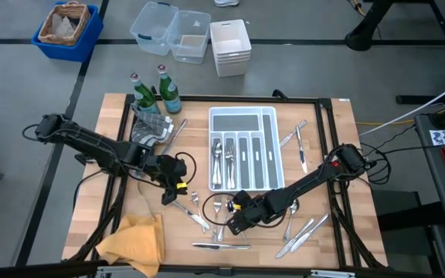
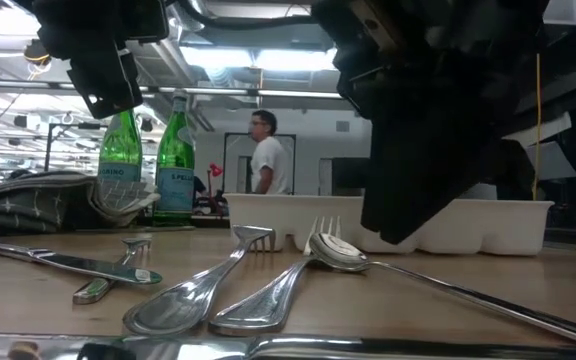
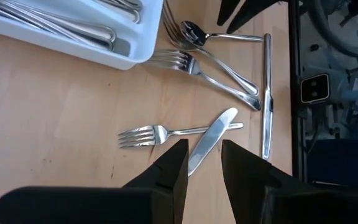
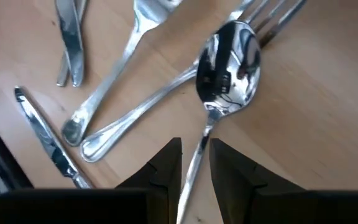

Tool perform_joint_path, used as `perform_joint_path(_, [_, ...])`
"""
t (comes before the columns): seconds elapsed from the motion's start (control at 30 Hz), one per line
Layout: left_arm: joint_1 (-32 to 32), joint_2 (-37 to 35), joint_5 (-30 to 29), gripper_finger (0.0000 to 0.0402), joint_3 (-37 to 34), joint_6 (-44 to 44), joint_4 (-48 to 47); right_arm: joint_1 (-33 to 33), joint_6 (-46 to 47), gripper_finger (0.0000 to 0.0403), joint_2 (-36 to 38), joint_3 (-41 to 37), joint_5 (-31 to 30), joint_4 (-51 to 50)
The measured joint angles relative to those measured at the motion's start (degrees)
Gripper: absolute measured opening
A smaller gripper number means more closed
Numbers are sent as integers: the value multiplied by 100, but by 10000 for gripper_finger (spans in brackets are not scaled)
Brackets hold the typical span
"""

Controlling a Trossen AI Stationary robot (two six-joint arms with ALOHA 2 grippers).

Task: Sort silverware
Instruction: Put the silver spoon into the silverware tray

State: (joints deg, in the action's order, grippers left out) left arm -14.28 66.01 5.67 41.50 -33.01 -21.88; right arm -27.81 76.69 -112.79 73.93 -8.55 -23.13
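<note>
Silverware lies loose on the wooden table in front of the white tray (image 1: 278, 150), which holds several pieces. My right gripper (image 4: 196, 143) is open, pointing steeply down just above a spoon (image 4: 229, 62); the spoon's handle (image 4: 197, 163) runs through the gap between its fingers. The spoon's bowl rests on the neck of a fork (image 2: 268, 290). My left gripper (image 3: 204, 144) is open and hovers over a knife (image 3: 213, 134) whose blade lies across a fork (image 3: 157, 133). In the high view my left gripper (image 1: 172, 191) is left of the tray's near end and my right gripper (image 1: 233, 222) is at the table's near middle.
Two green bottles (image 1: 157, 93) and a grey cloth (image 1: 149, 131) sit at the far left. A yellow cloth (image 1: 134, 239) lies at the near left corner. More cutlery lies at the near right (image 1: 300, 232), and a knife (image 1: 221, 245) lies along the front edge. Bins stand beyond the table.
</note>
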Motion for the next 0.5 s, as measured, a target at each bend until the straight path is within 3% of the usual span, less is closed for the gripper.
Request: perform_joint_path(0.5, [0,1,0,86,0,0,-1,-24,116,85,-71,-6,-93,33])
